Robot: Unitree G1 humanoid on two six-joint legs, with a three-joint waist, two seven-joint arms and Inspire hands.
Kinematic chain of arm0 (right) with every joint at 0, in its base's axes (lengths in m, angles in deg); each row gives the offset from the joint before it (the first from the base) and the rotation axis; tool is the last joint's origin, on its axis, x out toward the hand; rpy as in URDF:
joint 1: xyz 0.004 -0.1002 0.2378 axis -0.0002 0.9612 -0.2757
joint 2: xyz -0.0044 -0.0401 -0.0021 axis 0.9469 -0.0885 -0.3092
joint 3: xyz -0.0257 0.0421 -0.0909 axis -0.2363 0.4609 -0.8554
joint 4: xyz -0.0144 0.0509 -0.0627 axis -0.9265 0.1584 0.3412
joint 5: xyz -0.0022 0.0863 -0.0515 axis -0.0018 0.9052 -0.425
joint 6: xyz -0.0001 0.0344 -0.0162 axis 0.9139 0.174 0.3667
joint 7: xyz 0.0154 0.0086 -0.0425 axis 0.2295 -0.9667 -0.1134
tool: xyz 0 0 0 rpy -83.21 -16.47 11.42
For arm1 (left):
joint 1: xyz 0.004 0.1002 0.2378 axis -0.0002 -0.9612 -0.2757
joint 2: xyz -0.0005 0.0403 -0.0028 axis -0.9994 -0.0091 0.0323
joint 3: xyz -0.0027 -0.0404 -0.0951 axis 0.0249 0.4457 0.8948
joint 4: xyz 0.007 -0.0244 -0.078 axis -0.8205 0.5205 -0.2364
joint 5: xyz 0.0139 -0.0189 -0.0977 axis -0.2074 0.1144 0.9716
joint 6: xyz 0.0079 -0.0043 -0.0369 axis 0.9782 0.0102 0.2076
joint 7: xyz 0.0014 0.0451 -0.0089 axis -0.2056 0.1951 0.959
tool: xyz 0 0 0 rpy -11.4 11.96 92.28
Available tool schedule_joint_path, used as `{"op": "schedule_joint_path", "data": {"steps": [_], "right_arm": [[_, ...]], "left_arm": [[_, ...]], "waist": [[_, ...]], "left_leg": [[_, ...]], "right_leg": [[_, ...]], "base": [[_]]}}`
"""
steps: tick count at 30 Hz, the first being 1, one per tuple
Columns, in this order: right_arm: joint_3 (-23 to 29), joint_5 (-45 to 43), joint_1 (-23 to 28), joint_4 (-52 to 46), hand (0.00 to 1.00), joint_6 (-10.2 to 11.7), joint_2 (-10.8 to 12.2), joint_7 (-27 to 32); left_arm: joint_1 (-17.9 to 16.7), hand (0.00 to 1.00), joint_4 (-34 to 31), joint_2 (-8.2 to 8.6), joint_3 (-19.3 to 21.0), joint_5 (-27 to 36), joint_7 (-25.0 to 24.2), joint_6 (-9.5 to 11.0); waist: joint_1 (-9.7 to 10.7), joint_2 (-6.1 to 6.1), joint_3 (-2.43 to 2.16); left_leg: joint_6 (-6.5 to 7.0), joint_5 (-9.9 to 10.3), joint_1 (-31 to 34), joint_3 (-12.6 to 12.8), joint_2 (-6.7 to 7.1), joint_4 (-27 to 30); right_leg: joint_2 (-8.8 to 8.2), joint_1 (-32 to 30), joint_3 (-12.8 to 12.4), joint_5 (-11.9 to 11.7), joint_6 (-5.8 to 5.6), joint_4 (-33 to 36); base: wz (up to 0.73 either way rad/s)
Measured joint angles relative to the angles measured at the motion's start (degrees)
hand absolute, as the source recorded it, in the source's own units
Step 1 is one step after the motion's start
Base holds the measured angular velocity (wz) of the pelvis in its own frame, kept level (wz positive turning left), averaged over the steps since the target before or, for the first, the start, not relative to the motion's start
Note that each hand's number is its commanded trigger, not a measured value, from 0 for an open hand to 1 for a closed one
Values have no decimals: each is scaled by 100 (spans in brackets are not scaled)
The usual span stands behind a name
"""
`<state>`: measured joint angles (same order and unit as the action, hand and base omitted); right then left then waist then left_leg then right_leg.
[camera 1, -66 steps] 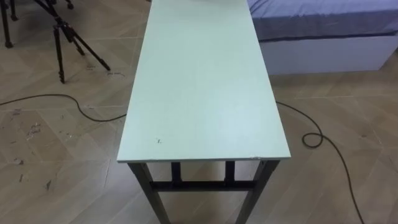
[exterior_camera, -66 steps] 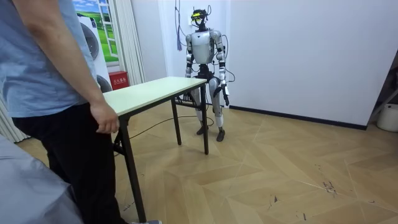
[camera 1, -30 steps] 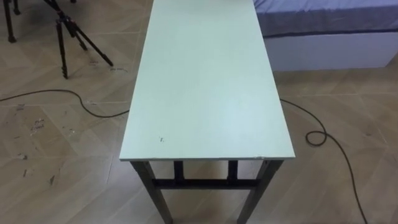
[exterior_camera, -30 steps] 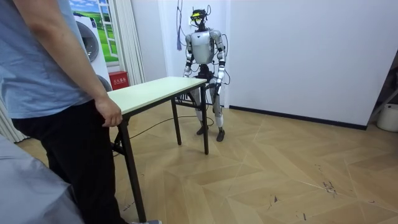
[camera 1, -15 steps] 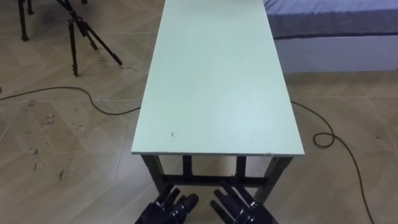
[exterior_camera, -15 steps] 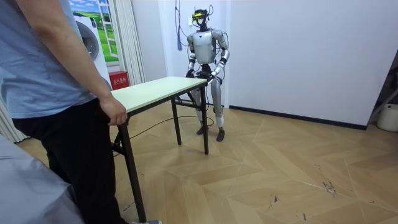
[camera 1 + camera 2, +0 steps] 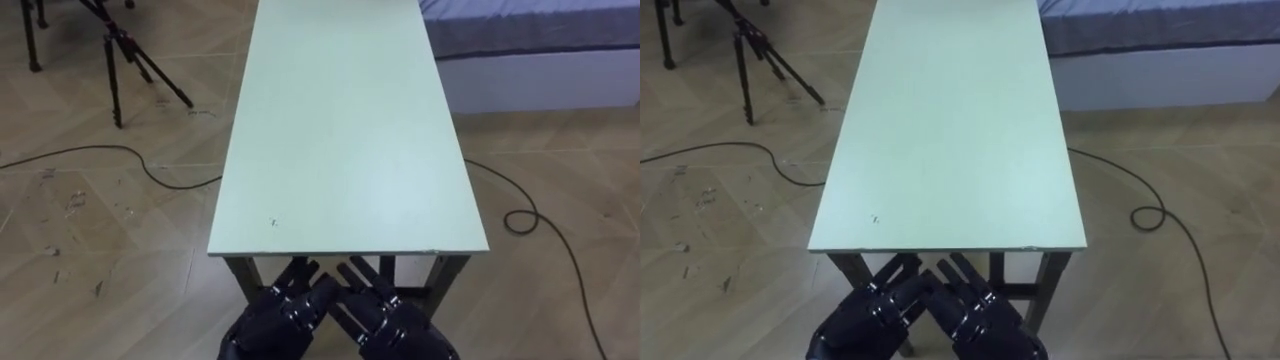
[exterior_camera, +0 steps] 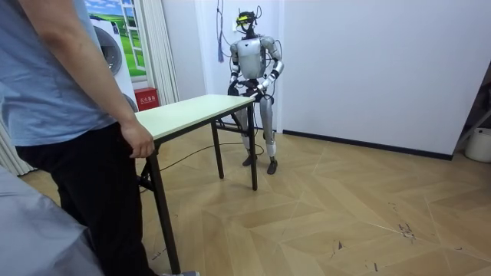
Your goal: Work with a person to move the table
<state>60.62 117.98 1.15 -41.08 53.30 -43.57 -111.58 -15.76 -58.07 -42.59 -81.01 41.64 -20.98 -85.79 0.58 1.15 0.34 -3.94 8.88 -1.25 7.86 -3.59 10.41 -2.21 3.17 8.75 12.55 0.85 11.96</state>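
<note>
Table with a pale top stands long-ways on the wood floor. A person stands at its far end, and the person's hand rests on that end. A bed is beside it. The robot's left hand and right hand are side by side just below the near edge, with their fingers straight and apart.

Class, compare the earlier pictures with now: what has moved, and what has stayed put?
The robot's left hand and right hand have risen from its sides to the near edge of the table, fingers straight, gripping nothing. It has not moved, and the person's hand stays at its far end.
</note>
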Motion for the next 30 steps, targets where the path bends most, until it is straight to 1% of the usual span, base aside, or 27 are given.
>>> {"op": "schedule_joint_path", "data": {"steps": [1,2,3,7,9,11,14,17,19,21,22,23,25,26,28,30], "right_arm": [[-15,-1,-60,1,0,-1,-24,40],[-29,-4,-102,1,0,-2,-42,53],[-29,-3,-155,2,0,-8,-74,97],[-25,22,-230,1,0,-21,-154,181],[-21,26,-306,1,0,-77,-167,236],[-21,38,-335,-2,0,-80,-178,280],[-28,245,-477,-1,0,-141,-184,432],[-27,333,-577,-1,0,-242,-221,558],[-28,408,-608,0,0,-259,-209,625],[-22,461,-679,0,0,-268,-221,702],[-17,464,-710,1,0,-281,-221,727],[-6,472,-780,3,0,-325,-223,790],[7,514,-867,4,0,-403,-239,910],[39,691,-872,4,0,-459,-174,990],[142,912,-875,4,0,-483,-124,1174],[270,1144,-956,49,0,-503,-19,1435]], "left_arm": [[62,0,0,-24,8,70,5,-6],[88,0,0,-32,14,79,19,-5],[160,0,0,-52,13,83,52,-25],[325,0,-27,-119,14,107,197,-117],[383,0,-28,-150,15,107,290,-134],[402,0,-33,-154,17,106,335,-149],[506,0,-33,-144,23,119,547,-205],[583,0,-33,-145,31,296,693,-240],[628,0,-32,-142,31,308,752,-279],[733,0,-30,-139,49,333,854,-349],[764,0,-29,-139,65,371,885,-385],[822,0,-24,-142,98,473,935,-453],[846,0,-24,-141,172,700,1017,-520],[847,0,-13,-136,244,834,1076,-578],[847,0,9,-119,344,989,1250,-580],[861,0,129,-33,667,1063,1490,-592]], "waist": [[3,7,24],[0,7,35],[12,10,59],[28,11,63],[31,14,61],[43,18,58],[44,28,52],[34,30,54],[26,37,61],[19,77,104],[25,89,115],[31,111,132],[43,120,138],[32,107,144],[14,88,151],[-18,65,140]], "left_leg": [[1,1,-2,1,0,0],[2,1,-2,1,0,0],[14,8,-3,1,0,13],[40,21,4,0,17,43],[44,19,5,0,23,63],[44,19,11,0,22,85],[52,13,10,-1,22,88],[52,13,-26,-5,19,78],[52,13,-32,-9,16,78],[53,13,-24,-11,7,83],[56,11,-16,-10,7,86],[78,0,9,-9,7,91],[90,-7,21,-6,9,93],[93,-9,-9,-5,12,85],[112,-22,-17,-6,16,84],[116,-25,-17,-7,18,94]], "right_leg": [[0,-3,8,1,-1,22],[-1,-7,5,1,-2,31],[-4,-20,4,5,-8,56],[-20,-24,5,26,-33,48],[-25,-24,5,26,-33,63],[-24,-14,6,24,-31,74],[-25,-2,14,18,-26,89],[-26,20,6,7,-24,95],[-24,28,14,-2,-25,94],[-18,18,13,-36,-27,90],[-18,9,13,-41,-29,91],[-19,-13,11,-57,-33,91],[-19,-30,-9,-63,-37,60],[-19,-22,-26,-63,-37,69],[-19,-20,-31,-63,-38,77],[-20,-22,-41,-64,-38,78]], "base": [[4],[0],[0],[1],[0],[0],[0],[-1],[0],[0],[0],[0],[-2],[-3],[0],[0]]}}
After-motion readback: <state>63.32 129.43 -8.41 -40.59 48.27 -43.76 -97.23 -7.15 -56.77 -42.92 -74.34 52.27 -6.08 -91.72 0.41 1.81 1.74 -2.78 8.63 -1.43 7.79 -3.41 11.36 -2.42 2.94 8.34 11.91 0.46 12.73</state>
